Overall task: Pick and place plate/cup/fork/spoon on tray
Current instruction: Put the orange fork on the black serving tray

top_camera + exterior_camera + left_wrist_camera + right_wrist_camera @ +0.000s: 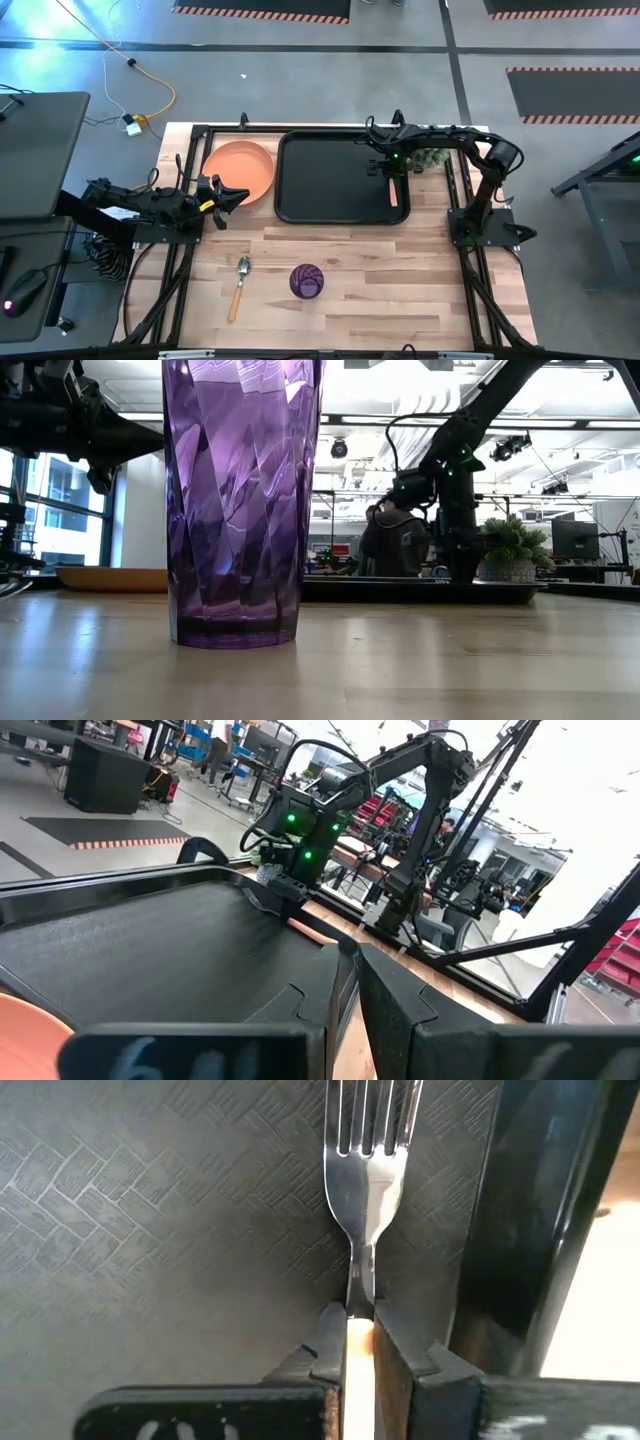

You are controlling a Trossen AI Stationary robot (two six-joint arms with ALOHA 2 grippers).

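The black tray [330, 180] lies at the table's far middle. The orange plate [240, 168] rests flat on the table, touching the tray's left side. My left gripper [228, 194] is shut and empty, above the plate's near rim. My right gripper [388, 168] is over the tray's right part, shut on the fork [365, 1170]. The fork's orange handle [394, 192] points toward the near edge. The purple cup [306, 281] stands upright on the table at near middle. The spoon [240, 285] lies flat to its left. My right gripper pinches the fork between its two fingers at the far end of the orange handle [357, 1342], where it meets the metal neck. The fingers come from above. The fork lies about level, low over the tray floor beside the right rim; whether it touches the floor I cannot tell.
The dark frame rails [185, 250] run along the table's left and right sides. A small green plant [432, 158] stands beyond the tray's far right corner. Bare wood [400, 290] lies between the tray and the near edge.
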